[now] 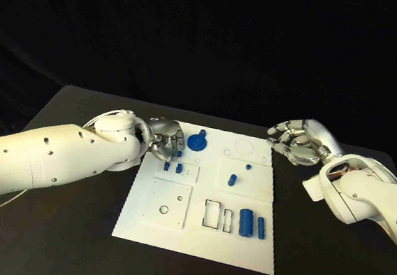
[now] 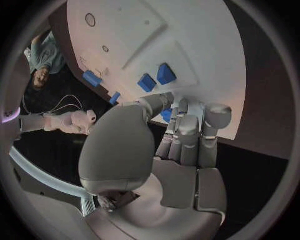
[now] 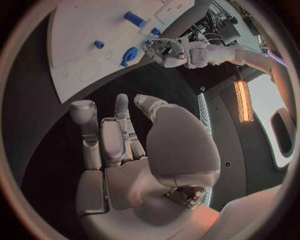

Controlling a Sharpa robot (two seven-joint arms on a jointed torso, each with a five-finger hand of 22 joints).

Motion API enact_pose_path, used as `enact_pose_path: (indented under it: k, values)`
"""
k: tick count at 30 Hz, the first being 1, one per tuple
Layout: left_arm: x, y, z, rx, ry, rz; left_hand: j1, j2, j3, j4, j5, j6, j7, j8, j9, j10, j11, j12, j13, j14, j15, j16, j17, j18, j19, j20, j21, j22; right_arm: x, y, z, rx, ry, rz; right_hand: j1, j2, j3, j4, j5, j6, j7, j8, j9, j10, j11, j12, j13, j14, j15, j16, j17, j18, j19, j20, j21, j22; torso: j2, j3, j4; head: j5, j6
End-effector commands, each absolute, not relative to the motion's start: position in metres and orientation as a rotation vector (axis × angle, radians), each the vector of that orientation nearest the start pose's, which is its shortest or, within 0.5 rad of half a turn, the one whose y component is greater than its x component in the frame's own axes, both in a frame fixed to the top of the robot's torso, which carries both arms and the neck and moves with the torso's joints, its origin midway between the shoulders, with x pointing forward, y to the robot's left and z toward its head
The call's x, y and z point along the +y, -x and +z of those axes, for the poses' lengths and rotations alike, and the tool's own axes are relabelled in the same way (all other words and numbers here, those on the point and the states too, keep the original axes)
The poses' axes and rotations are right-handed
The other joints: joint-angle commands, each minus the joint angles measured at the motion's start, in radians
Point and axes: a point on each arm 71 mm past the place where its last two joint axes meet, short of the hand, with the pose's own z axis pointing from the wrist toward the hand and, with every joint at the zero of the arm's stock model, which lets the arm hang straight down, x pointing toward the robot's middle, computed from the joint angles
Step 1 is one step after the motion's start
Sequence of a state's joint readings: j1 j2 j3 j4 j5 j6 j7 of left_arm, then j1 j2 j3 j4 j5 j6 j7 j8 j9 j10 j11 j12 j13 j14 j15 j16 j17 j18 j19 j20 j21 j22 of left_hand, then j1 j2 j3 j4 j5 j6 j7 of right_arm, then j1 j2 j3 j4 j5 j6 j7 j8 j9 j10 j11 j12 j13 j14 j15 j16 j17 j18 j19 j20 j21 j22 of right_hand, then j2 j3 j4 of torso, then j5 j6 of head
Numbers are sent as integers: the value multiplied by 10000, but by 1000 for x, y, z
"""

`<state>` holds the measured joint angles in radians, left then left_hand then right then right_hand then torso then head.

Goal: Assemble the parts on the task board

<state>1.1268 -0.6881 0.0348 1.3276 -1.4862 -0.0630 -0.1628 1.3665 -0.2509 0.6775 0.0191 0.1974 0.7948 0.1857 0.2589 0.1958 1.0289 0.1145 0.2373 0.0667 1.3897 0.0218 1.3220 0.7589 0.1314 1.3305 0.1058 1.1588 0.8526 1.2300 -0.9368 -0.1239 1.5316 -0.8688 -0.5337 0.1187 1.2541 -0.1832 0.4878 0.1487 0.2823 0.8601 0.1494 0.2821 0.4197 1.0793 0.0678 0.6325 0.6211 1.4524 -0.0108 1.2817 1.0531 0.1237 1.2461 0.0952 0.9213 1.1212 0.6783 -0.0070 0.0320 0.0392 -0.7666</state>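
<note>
White task board (image 1: 144,224) lies in the middle of my black table (image 1: 59,243), with the blue parts spread over it. My left hand (image 1: 163,139) is at the board's far left corner, fingers bent down toward the surface beside a round blue part (image 1: 198,141) that stands just to its right. From my left wrist I see my fingers (image 2: 190,132) lying close together over the board's edge, with something blue (image 2: 166,115) just under their tips; I cannot tell whether I am pinching it or only touching it. Two small blue pegs (image 1: 172,167) stand just near of that hand.

My right hand (image 1: 299,143) hovers off the board, past its far right corner, over the bare table. Its fingers (image 3: 94,132) are spread a little and loosely curled, and they hold nothing.

Toward the middle of the board a short blue pin (image 1: 231,180) lies tilted, with a tiny blue piece (image 1: 248,166) just beyond it. At the near right, two blue bars (image 1: 253,225) lie side by side, next to a rectangular outlined slot (image 1: 212,213).
</note>
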Motion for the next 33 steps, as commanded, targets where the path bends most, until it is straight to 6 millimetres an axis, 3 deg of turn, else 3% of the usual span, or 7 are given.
enact_pose_path:
  k: [1, 8, 13, 16, 21, 27, 33]
  values:
    - [181, -512, -228, 19288, -1652, -5343, -10, -93, -68, -30, -11, -100, 12, -85, -26, -126, 2, -115, -12, -88, 18, -54, -55, 27, -95, 18, -79, -77, -253, -480, -187, 15553, -3746, 8954, -99, 2, 71, 4, -18, 28, 60, -61, -1, -171, -1, -183, -157, -74, 20, -61, -23, 133, -36, 7, -82, -35, 6, 3, 0, 11, 11]
    - [186, -514, -227, 19146, -1506, -5246, 19, -94, -102, -38, -7, -109, 52, -112, -41, -255, 58, -232, -16, -114, 59, -75, -118, 39, -130, 48, -137, -165, -253, -480, -190, 16017, -3569, 8802, -66, -36, 183, -115, -176, -28, 117, -120, -1, -305, 62, -783, -701, -58, 70, -124, -19, 151, -39, 43, -268, -112, -3, -2, -9, 14, 21]
    - [195, -515, -221, 18568, -818, -5838, 64, -42, -104, -38, 1, 257, 27, 67, 25, -132, 67, -185, 35, -151, 77, -126, -334, 52, -148, 80, -174, -230, -249, -479, -196, 16939, -2411, 8319, 434, -192, 595, -684, -384, -2, 240, -205, -19, -738, 226, -1967, -1655, -104, 183, -295, -202, 169, -66, 119, -452, -173, -12, 0, -15, -74, 44]
    - [208, -517, -217, 18548, 935, -6795, 75, -28, -97, -32, 8, 579, 36, 239, 81, -40, 73, -127, 59, -377, 86, -352, -910, 184, -444, 78, -622, -945, -244, -478, -199, 17386, -1295, 7736, 533, -276, 796, -926, -726, 177, 285, -245, -46, -895, 342, -2696, -2321, 9, 269, -129, 47, 121, 82, 194, -207, 32, -15, 5, -26, -192, 68]
    - [230, -516, -214, 18699, 3425, -8008, 3, -136, -203, -47, -15, 518, 137, 191, 16, -424, 178, -266, 3, -1317, 158, -1299, -2910, 533, -1427, 137, -2098, -3055, -236, -476, -201, 17460, 492, 6541, 432, -457, 818, -1046, -857, 350, 223, -277, -81, -757, 311, -3112, -2803, 213, 265, 250, 575, -10, 510, 203, 600, 599, -14, 18, -15, -388, 101]
    - [249, -508, -202, 17951, 5371, -9647, -29, -25, -1579, 120, 5, 238, 104, 82, -87, -1004, 181, -219, 30, -1882, 186, -1716, -3521, 539, -1678, 203, -2714, -3476, -225, -476, -206, 17418, 2150, 5161, 355, -567, 863, -1166, -921, 488, 167, -381, -150, -478, 304, -3530, -3350, 331, 247, 557, 977, -149, 859, 193, 1334, 1139, -14, -15, 25, -524, 115]
    - [261, -501, -187, 15291, 9376, -12746, 68, 374, -1394, 301, 64, 705, 84, 333, -31, -182, 100, 465, 224, -2045, 130, -1802, -3666, 549, -1693, 151, -2917, -3621, -212, -478, -208, 17024, 3000, 4577, 418, -495, 1105, -1287, -1172, 665, 233, -482, -214, -10, 307, -3824, -3783, 461, 255, 866, 1285, -395, 1459, 193, 2623, 2031, 2, -20, 3, -621, 180]
